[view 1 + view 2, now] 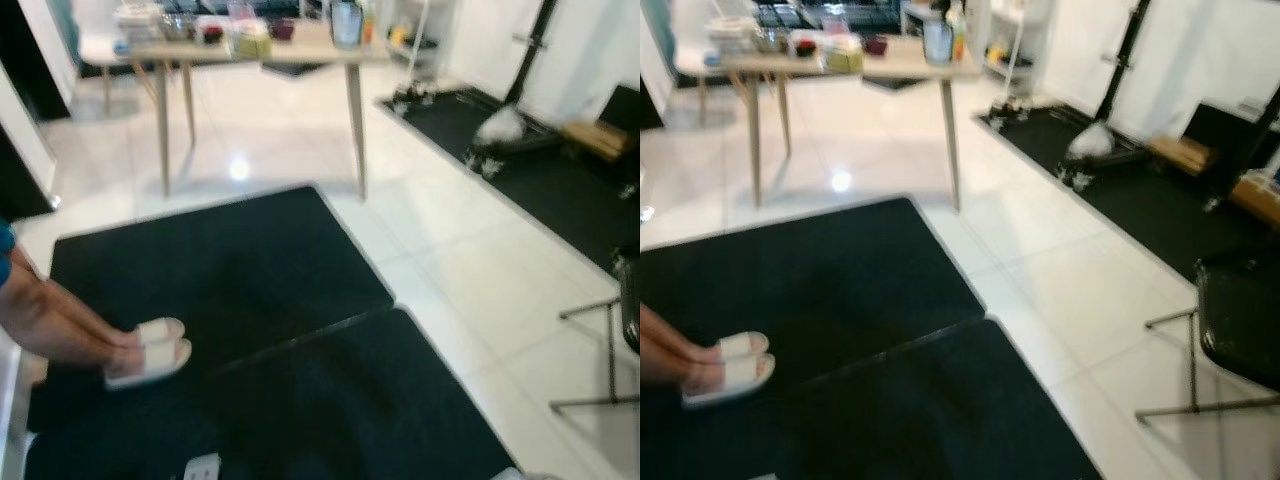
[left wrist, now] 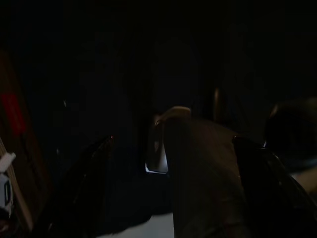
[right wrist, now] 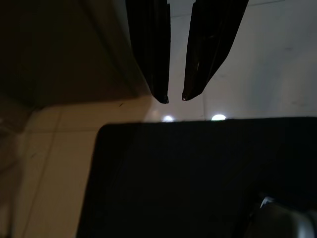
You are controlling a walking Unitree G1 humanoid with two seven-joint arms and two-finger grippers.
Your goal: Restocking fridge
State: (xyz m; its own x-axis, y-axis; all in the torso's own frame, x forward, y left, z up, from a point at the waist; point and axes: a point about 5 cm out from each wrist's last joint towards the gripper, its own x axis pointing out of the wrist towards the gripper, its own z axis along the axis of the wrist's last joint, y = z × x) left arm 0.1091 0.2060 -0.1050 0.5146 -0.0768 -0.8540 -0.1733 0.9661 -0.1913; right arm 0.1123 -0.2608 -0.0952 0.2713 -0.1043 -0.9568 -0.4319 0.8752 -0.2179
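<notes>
A wooden table (image 1: pixel 300 52) stands at the far end of the room, holding a blue-capped jug (image 1: pixel 345 22), a yellowish box (image 1: pixel 250 40) and several other blurred containers. In the right wrist view my right gripper (image 3: pixel 174 99) hangs over a black mat and pale tiles, its two black fingers (image 3: pixel 153 49) nearly together with nothing between them. The left wrist view is very dark, with only vague dark shapes and a brownish form.
A person's bare legs (image 1: pixel 50 320) in white slippers (image 1: pixel 150 355) stand on the black floor mats (image 1: pixel 220 270) at my left. A black chair on a metal frame (image 1: pixel 1240 330) is at the right. Beyond it, another black mat (image 1: pixel 540 170) holds equipment.
</notes>
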